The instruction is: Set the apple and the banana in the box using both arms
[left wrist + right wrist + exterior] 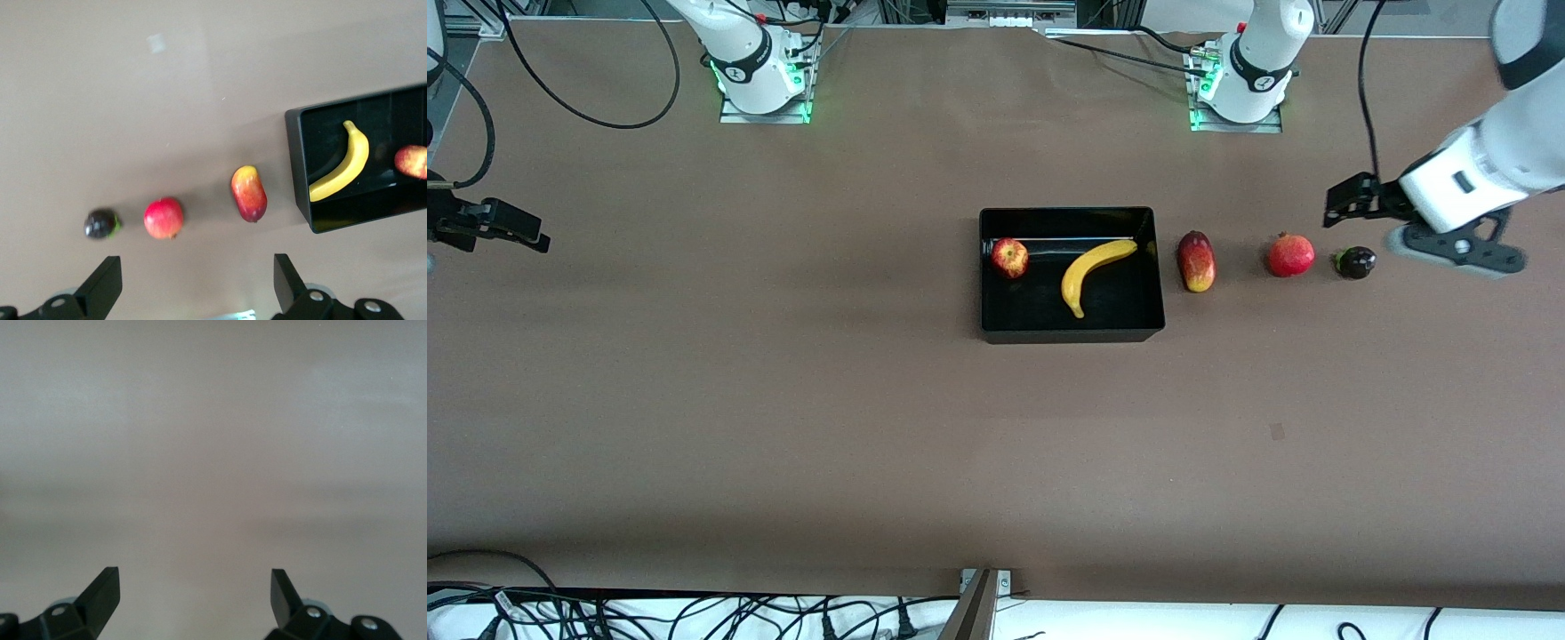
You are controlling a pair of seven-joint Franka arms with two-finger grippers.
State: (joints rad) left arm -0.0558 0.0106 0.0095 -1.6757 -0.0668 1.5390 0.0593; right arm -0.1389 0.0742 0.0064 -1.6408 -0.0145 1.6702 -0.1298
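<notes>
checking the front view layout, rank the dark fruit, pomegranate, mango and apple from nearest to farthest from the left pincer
From the left pincer, open over the table:
1. Dark fruit, closest, at the left arm's end of the row.
2. Pomegranate, next along the row.
3. Mango, beside the box.
4. Apple, inside the box, farthest.

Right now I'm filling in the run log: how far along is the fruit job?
It looks done: the apple and banana both lie in the box. Nothing is in hand: the left gripper is open over the table's left-arm end, the right gripper open at the right-arm end. Nothing looks left.
</notes>
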